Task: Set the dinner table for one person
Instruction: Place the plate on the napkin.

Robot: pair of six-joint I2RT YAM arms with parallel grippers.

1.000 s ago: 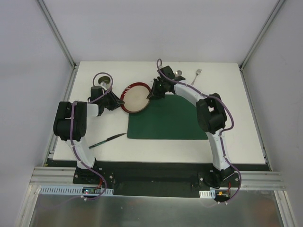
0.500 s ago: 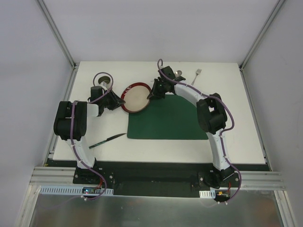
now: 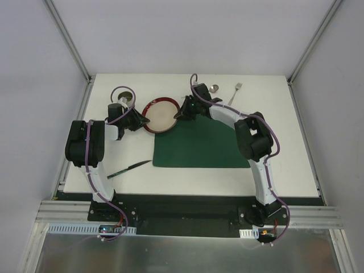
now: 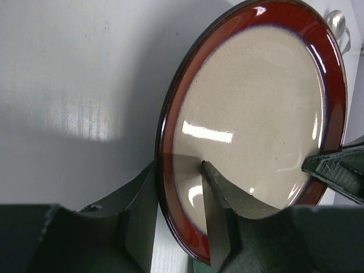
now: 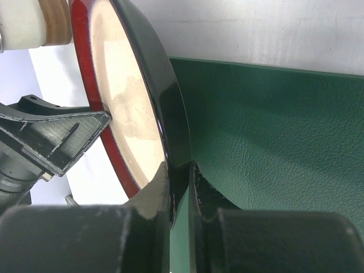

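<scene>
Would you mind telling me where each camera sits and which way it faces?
Top external: above and behind the arm bases, looking down on the table; both arms show.
Left wrist: on the left arm, facing the cream face of the plate; left end effector straddles its rim.
Right wrist: on the right arm, facing the plate edge-on, placemat beyond; right end effector clamps the rim.
Both wrist views share the plate.
</scene>
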